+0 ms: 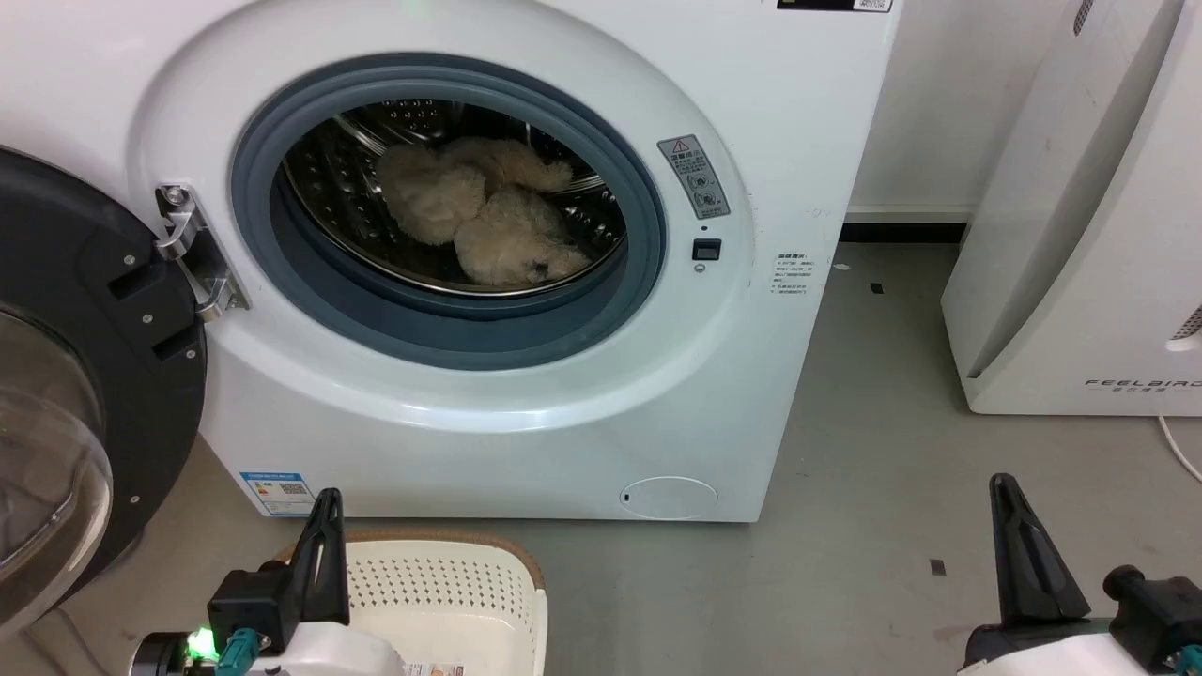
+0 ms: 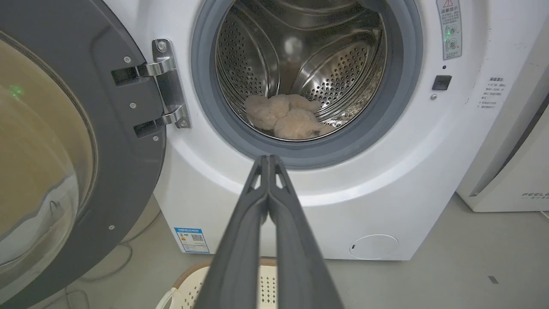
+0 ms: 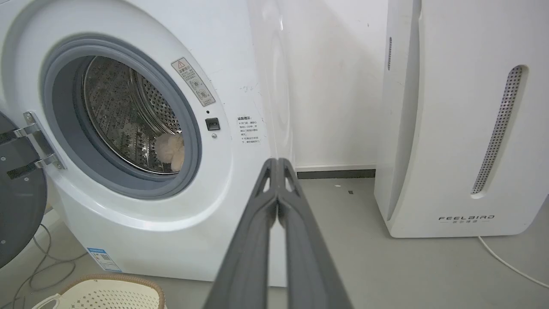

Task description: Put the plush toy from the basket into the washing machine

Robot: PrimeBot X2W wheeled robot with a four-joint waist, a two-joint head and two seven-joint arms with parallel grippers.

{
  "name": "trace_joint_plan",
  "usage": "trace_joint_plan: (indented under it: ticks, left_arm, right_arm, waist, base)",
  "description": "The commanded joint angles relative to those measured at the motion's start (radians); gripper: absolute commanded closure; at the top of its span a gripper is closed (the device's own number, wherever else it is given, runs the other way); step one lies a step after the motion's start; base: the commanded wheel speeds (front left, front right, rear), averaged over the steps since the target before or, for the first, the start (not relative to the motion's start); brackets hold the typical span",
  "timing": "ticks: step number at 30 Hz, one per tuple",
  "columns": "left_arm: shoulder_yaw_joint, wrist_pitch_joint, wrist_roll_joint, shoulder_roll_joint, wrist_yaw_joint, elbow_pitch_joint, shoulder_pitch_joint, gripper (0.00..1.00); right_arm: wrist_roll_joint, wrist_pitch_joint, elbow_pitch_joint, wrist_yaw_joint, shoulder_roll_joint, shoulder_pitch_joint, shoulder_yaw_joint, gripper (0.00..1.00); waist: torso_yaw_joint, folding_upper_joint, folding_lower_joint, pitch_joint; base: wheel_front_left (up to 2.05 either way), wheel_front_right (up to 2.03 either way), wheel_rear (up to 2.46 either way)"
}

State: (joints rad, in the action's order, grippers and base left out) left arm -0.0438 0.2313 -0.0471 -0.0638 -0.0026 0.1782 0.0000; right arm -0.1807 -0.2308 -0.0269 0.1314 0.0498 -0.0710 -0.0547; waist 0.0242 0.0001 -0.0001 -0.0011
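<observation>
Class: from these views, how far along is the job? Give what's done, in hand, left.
Done: the plush toy lies inside the washing machine, not the basket. In hand: nothing; the left gripper and right gripper are shut and empty. Left: seemingly nothing, though the door stands open.

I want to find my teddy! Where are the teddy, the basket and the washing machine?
plush toy (image 1: 479,211), head view, its fluffy middle.
basket (image 1: 441,587), head view, its perforated wall.
washing machine (image 1: 526,451), head view, its white front panel.

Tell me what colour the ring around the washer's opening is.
The ring is bluish grey; best in the head view.
</observation>
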Motion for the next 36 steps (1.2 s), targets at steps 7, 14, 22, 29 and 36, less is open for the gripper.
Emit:
trace_joint_plan:
  ticks: [7, 14, 22, 29, 36]
  left_arm:
    - [0.004, -0.019, 0.007, 0.002, 0.0, -0.019, 0.0, 1.0]
    - [0.007, -0.033, 0.01, 0.003, 0.001, -0.03, 0.0, 1.0]
    - [0.01, -0.05, 0.013, 0.004, 0.001, -0.042, 0.0, 1.0]
    - [0.013, -0.064, 0.015, 0.005, 0.001, -0.053, 0.0, 1.0]
    - [0.015, -0.076, 0.018, 0.005, 0.001, -0.062, 0.0, 1.0]
  right_arm:
    - [0.023, 0.018, 0.004, 0.0, 0.0, 0.012, 0.006, 1.0]
    - [0.033, 0.032, 0.005, 0.0, 0.0, 0.016, 0.009, 1.0]
    - [0.046, 0.049, 0.007, 0.0, 0.0, 0.02, 0.013, 1.0]
    - [0.056, 0.063, 0.009, 0.0, 0.0, 0.024, 0.016, 1.0]
    - [0.065, 0.075, 0.01, 0.0, 0.0, 0.028, 0.019, 1.0]
  waist:
    - [-0.002, -0.0001, 0.0001, 0.0]
    - [-0.003, -0.0001, 0.0001, 0.0]
    - [-0.005, -0.0001, 0.0001, 0.0]
    - [-0.006, -0.0001, 0.0001, 0.0]
    - [-0.008, -0.0001, 0.0001, 0.0]
  base:
    - [0.0, 0.0, 0.0]
    - [0.0, 0.0, 0.0]
    - [0.0, 0.0, 0.0]
    - [0.0, 0.0, 0.0]
    - [0.0, 0.0, 0.0]
